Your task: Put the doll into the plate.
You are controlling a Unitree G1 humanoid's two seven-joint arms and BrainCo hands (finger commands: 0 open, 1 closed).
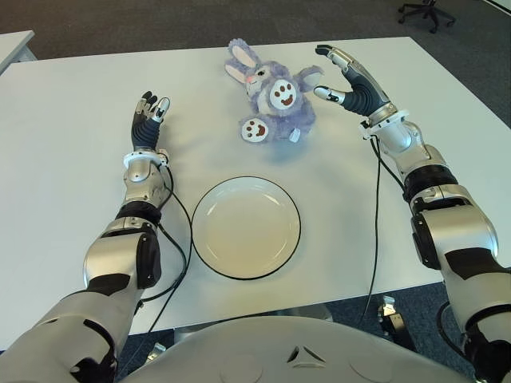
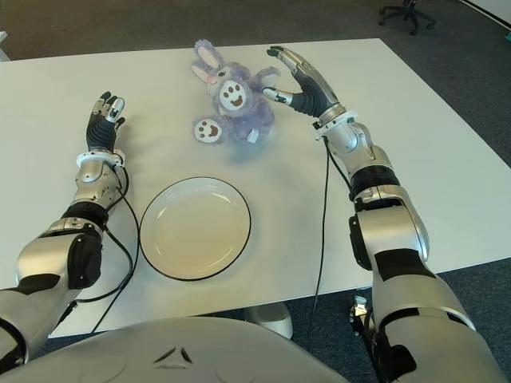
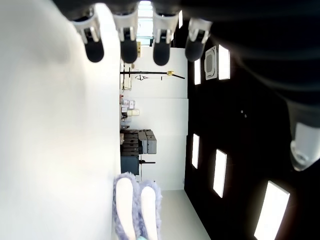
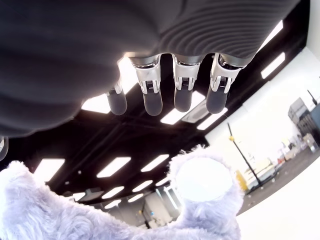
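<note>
The doll (image 1: 270, 100) is a plush rabbit in shaggy lilac fur, soft and matt, with smooth white cloth patches on the soles of its feet. The plate (image 1: 246, 227) looks like glazed cream ceramic with a thin dark rim, faintly glossy. The table (image 1: 72, 144) has a smooth, matt white top. The right hand (image 1: 349, 80) and left hand (image 1: 148, 120) have polished silvery shells over black ribbed rubbery parts, and the fingertips (image 4: 182, 99) look dark and smooth.
</note>
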